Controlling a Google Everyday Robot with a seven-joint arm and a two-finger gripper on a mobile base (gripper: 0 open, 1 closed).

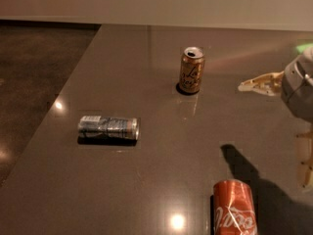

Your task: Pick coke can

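The coke can (234, 208), red-orange with white script, lies on its side at the near edge of the dark table (146, 180), partly cut off by the bottom of the view. My gripper (275, 134) hangs at the right edge, above the table and up and to the right of the coke can, not touching it. One pale finger (261, 84) points left and the other (306, 163) sits lower at the edge, well apart, with nothing between them. The arm's shadow falls just right of the can.
A gold-brown can (191, 70) stands upright at the far middle. A silver-and-blue can (108, 128) lies on its side at the left. The table's left edge runs diagonally, with dark floor (34, 72) beyond it and a pale wall behind.
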